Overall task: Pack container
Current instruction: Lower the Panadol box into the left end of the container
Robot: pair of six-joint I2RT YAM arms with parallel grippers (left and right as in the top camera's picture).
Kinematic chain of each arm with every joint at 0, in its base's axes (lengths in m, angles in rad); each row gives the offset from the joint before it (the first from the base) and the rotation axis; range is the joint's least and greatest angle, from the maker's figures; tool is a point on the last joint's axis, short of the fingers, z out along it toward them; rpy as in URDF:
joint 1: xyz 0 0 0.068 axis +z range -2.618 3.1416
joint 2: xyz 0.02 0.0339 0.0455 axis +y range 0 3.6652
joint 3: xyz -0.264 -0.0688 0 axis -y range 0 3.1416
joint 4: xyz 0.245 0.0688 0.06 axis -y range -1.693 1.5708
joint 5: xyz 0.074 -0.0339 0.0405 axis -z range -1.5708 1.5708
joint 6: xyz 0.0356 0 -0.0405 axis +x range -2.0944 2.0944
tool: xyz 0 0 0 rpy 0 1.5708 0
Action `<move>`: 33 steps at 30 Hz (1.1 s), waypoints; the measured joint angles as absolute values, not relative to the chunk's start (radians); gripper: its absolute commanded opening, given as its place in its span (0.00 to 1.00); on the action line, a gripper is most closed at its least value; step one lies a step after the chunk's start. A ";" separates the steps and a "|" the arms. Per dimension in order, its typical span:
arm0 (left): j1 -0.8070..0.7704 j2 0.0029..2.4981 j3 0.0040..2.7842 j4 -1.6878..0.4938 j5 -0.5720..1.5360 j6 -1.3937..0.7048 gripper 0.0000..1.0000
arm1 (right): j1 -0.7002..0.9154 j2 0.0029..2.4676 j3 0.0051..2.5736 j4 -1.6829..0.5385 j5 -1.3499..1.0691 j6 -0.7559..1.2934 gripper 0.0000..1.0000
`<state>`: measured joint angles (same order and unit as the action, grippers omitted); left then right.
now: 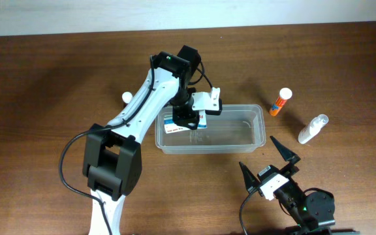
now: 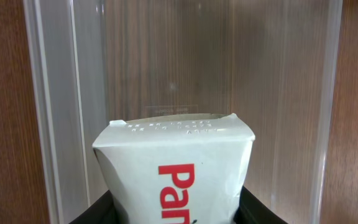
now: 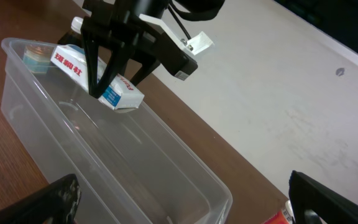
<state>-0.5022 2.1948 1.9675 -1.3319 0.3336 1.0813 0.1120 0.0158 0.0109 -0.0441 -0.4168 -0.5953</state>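
Observation:
The clear plastic container (image 1: 250, 140) stands at mid-table. My left gripper (image 1: 189, 121) is shut on a white box with red lettering (image 2: 176, 171) and holds it over the container's left end; the box also shows in the right wrist view (image 3: 98, 84) and from overhead (image 1: 175, 124). The container's floor and walls fill the left wrist view (image 2: 278, 99), and its rim shows in the right wrist view (image 3: 166, 134). My right gripper (image 1: 269, 163) is open and empty, in front of the container's right end.
An orange and white tube (image 1: 281, 102) and a white bottle (image 1: 313, 128) lie to the right of the container. A bottle with a white cap (image 1: 127, 97) sits left of the left arm.

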 measured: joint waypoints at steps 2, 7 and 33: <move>-0.502 2.197 1.967 -1.332 0.334 1.081 0.43 | 0.112 0.016 0.011 -0.044 -0.417 -0.595 0.98; -0.502 2.201 1.967 -1.340 0.334 1.081 0.43 | 0.112 0.016 0.011 -0.044 -0.417 -0.595 0.98; -0.502 2.201 1.957 -1.321 0.333 1.082 0.43 | 0.112 0.016 0.011 -0.044 -0.417 -0.595 0.98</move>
